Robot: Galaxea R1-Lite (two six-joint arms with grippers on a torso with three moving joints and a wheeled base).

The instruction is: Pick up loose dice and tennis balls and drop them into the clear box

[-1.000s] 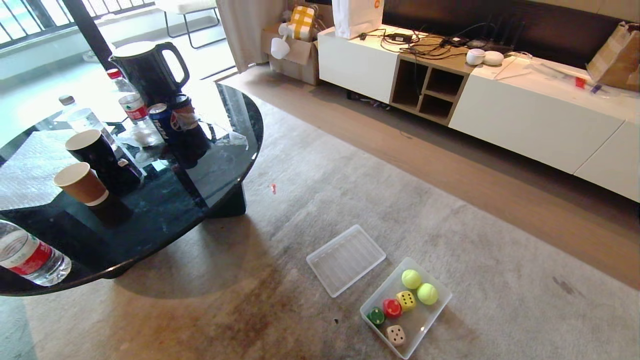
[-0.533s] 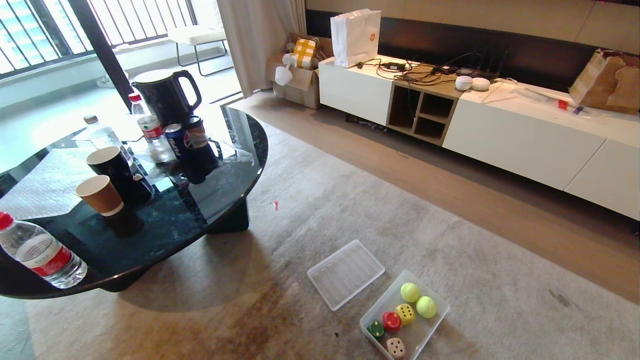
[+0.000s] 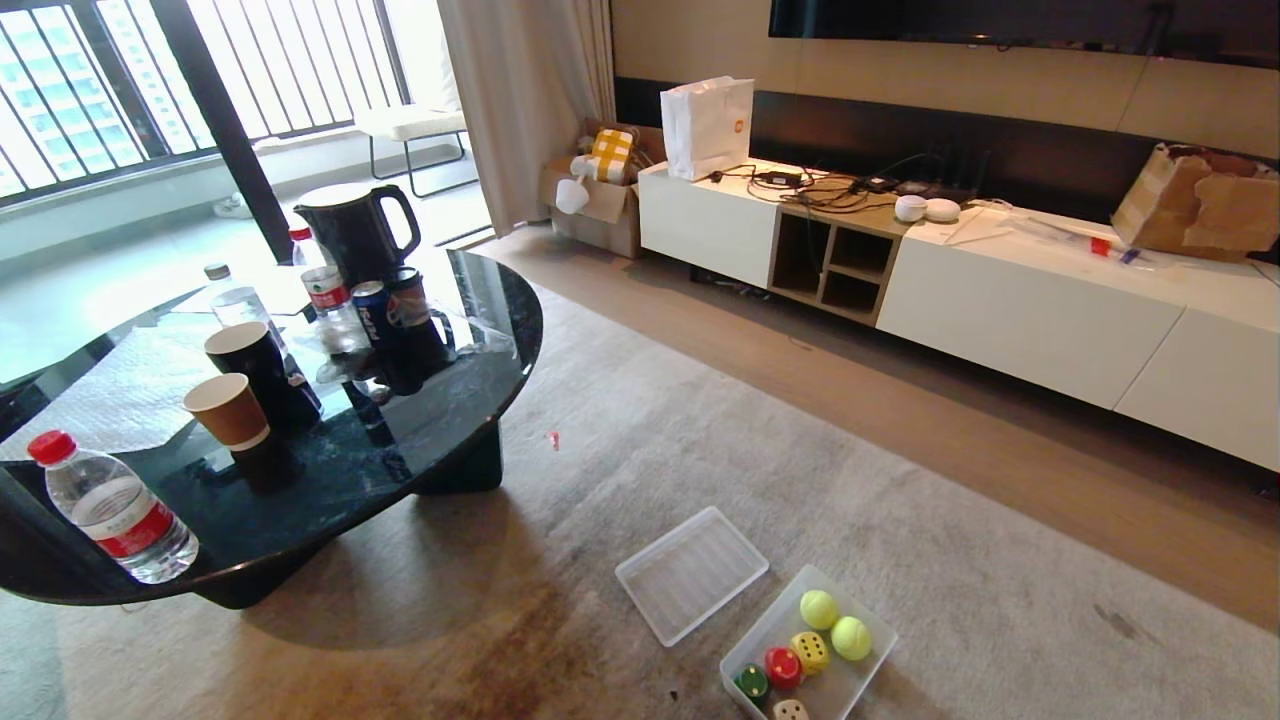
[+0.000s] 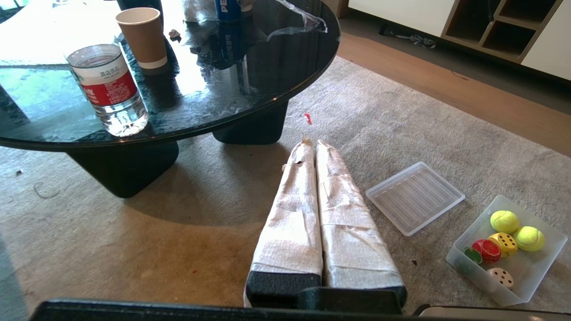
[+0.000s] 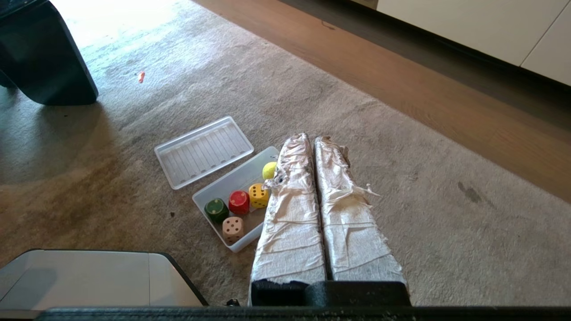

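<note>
Left tool and right tool closed, above carpet

your left gripper hangs above the floor with its two cloth-wrapped fingers pressed flat together along their whole length — nothing sits between them. your right gripper is in the same pose, its wrapped fingers closed tip to base and empty, pointing forward and down. neither arm shows in your head view — only the wrist cameras catch them.
</note>
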